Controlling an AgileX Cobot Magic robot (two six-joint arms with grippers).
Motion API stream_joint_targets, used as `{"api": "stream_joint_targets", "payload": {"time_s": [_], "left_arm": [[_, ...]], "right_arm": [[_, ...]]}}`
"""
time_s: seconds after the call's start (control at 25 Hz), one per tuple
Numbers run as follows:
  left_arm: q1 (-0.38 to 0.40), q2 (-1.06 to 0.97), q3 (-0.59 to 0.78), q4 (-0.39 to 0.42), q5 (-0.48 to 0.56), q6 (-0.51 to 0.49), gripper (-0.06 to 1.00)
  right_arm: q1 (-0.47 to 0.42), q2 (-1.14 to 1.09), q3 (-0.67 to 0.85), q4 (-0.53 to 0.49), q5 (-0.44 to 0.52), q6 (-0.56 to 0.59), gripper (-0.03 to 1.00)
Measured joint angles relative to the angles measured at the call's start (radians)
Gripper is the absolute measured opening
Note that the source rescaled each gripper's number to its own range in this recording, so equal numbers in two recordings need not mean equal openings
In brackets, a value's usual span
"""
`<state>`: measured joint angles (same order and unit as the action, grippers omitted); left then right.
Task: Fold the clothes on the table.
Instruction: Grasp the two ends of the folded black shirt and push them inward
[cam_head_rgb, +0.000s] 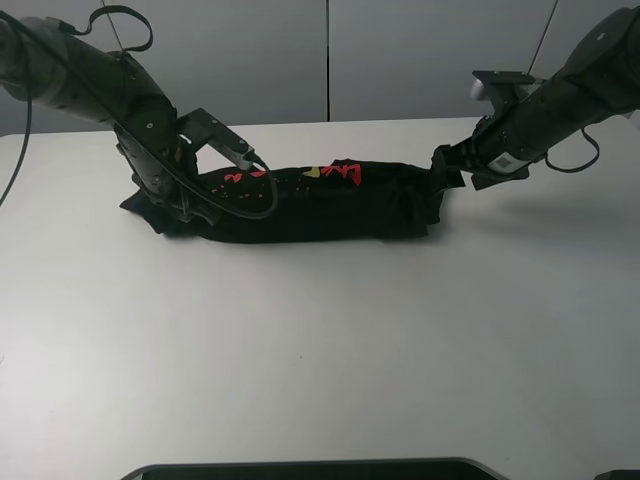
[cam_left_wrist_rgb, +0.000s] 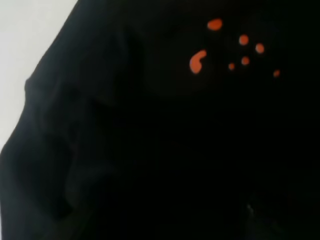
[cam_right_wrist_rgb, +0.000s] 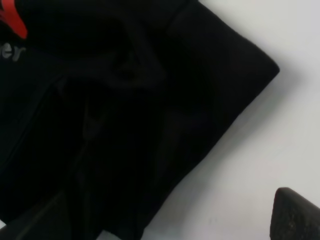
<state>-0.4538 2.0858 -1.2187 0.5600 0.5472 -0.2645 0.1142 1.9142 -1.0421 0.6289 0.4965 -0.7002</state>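
The clothes (cam_head_rgb: 330, 205), a black T-shirt with red print (cam_head_rgb: 340, 173), lie bunched into a long strip across the far middle of the table (cam_head_rgb: 320, 350). My left gripper (cam_head_rgb: 188, 205) is pressed down on the strip's left end. Its wrist view shows mostly black cloth (cam_left_wrist_rgb: 150, 150) with orange dots (cam_left_wrist_rgb: 199, 61), and the fingers are lost against it. My right gripper (cam_head_rgb: 447, 172) sits at the strip's right end, jaws wide apart. One of its fingertips (cam_right_wrist_rgb: 296, 216) hovers over bare table (cam_right_wrist_rgb: 280, 100) beside the cloth's corner (cam_right_wrist_rgb: 225, 65).
Grey wall panels (cam_head_rgb: 330, 60) rise behind the table's far edge. A dark rounded edge (cam_head_rgb: 300, 468) runs along the bottom of the exterior high view. White tabletop stretches in front of the shirt and to both sides.
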Motion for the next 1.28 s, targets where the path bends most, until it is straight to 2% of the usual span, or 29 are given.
{"api": "stream_joint_targets", "payload": {"time_s": [0.16, 0.24, 0.32, 0.44, 0.56, 0.84, 1.28], "left_arm": [[0.011, 0.029, 0.0, 0.004, -0.015, -0.008, 0.53], [0.014, 0.037, -0.004, 0.006, -0.015, -0.006, 0.48], [0.015, 0.05, -0.012, 0.01, -0.002, 0.004, 0.51], [0.015, 0.062, -0.019, 0.01, 0.01, 0.005, 0.6], [0.015, 0.064, -0.022, 0.01, 0.015, 0.005, 0.66], [0.015, 0.066, -0.027, 0.013, 0.025, 0.005, 0.66], [0.015, 0.068, -0.03, 0.011, 0.033, 0.005, 0.66]], "right_arm": [[0.0, 0.0, 0.0, 0.009, 0.0, -0.007, 0.86], [0.0, 0.0, 0.0, 0.012, -0.004, -0.012, 0.86], [0.0, 0.0, 0.0, 0.019, -0.006, -0.018, 0.86], [0.0, 0.001, 0.0, 0.05, -0.006, -0.044, 0.86], [-0.003, 0.012, 0.0, 0.11, 0.002, -0.083, 0.86], [-0.003, 0.103, 0.0, 0.286, 0.039, -0.196, 0.86], [-0.003, 0.213, -0.055, 0.568, 0.231, -0.387, 0.86]]}}
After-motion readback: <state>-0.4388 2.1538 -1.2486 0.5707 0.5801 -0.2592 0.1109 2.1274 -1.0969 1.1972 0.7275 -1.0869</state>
